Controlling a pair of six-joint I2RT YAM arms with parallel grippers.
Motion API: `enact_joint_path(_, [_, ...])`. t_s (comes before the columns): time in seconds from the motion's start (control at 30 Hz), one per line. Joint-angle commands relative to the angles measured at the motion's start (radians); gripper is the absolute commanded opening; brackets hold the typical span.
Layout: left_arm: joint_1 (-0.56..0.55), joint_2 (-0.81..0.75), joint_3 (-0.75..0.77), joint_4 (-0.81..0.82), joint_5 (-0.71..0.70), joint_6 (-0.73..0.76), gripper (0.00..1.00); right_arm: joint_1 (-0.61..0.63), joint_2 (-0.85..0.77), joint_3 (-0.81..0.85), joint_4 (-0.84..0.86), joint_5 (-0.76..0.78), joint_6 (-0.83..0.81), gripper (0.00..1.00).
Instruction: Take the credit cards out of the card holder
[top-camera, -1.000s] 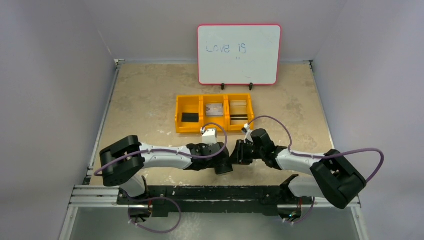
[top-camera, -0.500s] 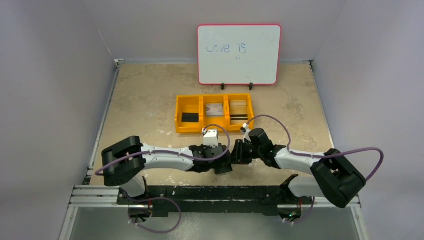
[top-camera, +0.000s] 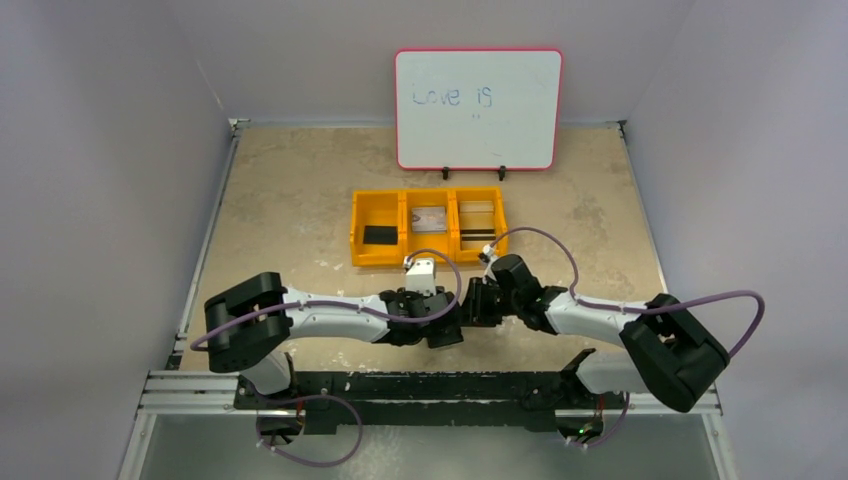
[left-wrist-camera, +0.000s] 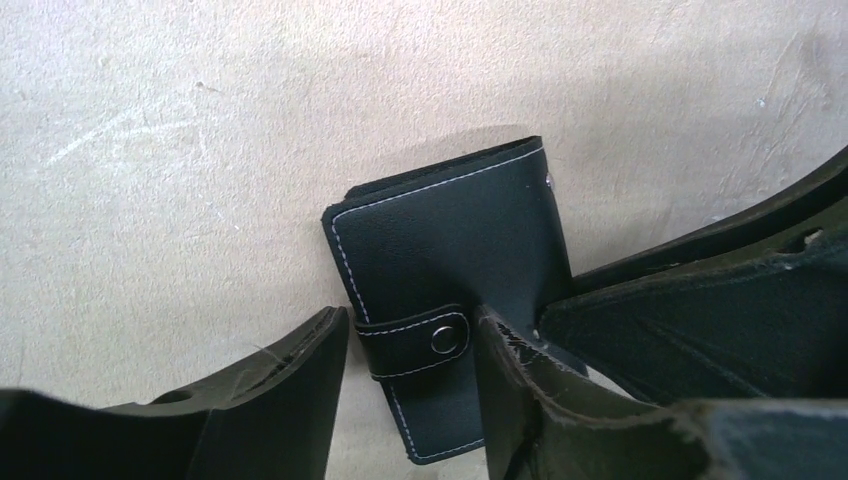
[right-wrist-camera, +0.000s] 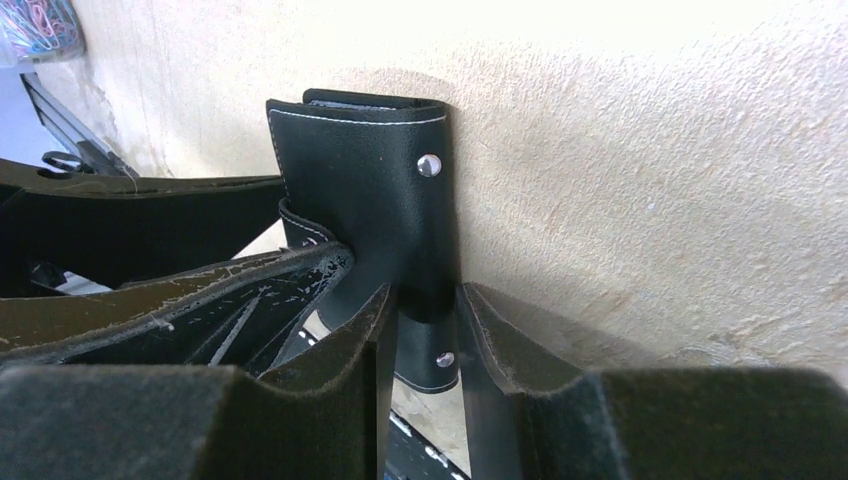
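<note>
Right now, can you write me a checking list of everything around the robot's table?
Surface: beige table, scuffed.
Job's things: black wallet, folded; pale cards lying in the yellow tray.
Clutter: small black rectangle in the tray's left bin.
Grippers: right gripper part open at the wallet's edge; left gripper astride its tab, grip unclear.
Cables: purple cables, looping loose.
Surroundings: whiteboard reading "Love is"; grey walls.

card holder (left-wrist-camera: 440, 240) shut, inside hidden (wholly covered in top view)
</note>
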Motion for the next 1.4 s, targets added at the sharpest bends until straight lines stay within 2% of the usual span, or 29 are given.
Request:
enact_joint_path(0.0, [-0.008,0.021,0.023,-0.050,-0.034,-0.004,0.41,0.014,0.032,0.010,-0.086,0.116,-0.014,0.31])
enact_joint_path(0.07, [-0.010,0.026,0.032,-0.060,-0.039,-0.004,0.31,0.020,0.036,0.014,-0.089,0.125,-0.010,0.31])
enact_joint_path(0.2, [-0.020,0.022,0.039,-0.074,-0.057,-0.009,0.24,0.024,0.034,0.015,-0.102,0.140,-0.002,0.31])
enact_joint_path(0.47, [-0.024,-0.030,-0.002,-0.027,-0.052,-0.007,0.27,0.026,0.043,0.018,-0.105,0.154,-0.001,0.29])
enact_joint_path(0.5, [-0.024,-0.041,-0.016,-0.007,-0.047,-0.007,0.29,0.026,0.043,0.019,-0.103,0.154,-0.003,0.29])
enact_joint_path(0.6, [-0.023,-0.065,-0.048,0.029,-0.043,-0.008,0.45,0.034,0.040,0.024,-0.086,0.140,-0.023,0.32])
enact_joint_path(0.67, [-0.023,-0.055,-0.036,0.015,-0.047,-0.004,0.48,0.041,0.039,0.033,-0.070,0.120,-0.040,0.36])
enact_joint_path(0.8, [-0.024,0.004,0.025,-0.050,-0.055,0.005,0.47,0.050,0.053,0.063,-0.045,0.092,-0.058,0.42])
enact_joint_path(0.97, [-0.038,0.061,0.100,-0.135,-0.086,0.012,0.33,0.050,0.093,0.078,-0.040,0.089,-0.055,0.42])
enact_joint_path(1.1, [-0.045,0.057,0.102,-0.134,-0.095,0.011,0.27,0.050,0.109,0.075,-0.015,0.071,-0.049,0.32])
enact_joint_path(1.2, [-0.046,0.042,0.093,-0.135,-0.105,0.003,0.27,0.050,0.102,0.079,-0.037,0.100,-0.046,0.13])
enact_joint_path(1.3, [-0.046,0.021,0.076,-0.132,-0.118,-0.003,0.34,0.050,0.086,0.088,-0.081,0.156,-0.043,0.00])
enact_joint_path(1.37, [-0.046,0.005,0.068,-0.139,-0.131,-0.011,0.42,0.051,0.070,0.090,-0.091,0.172,-0.040,0.00])
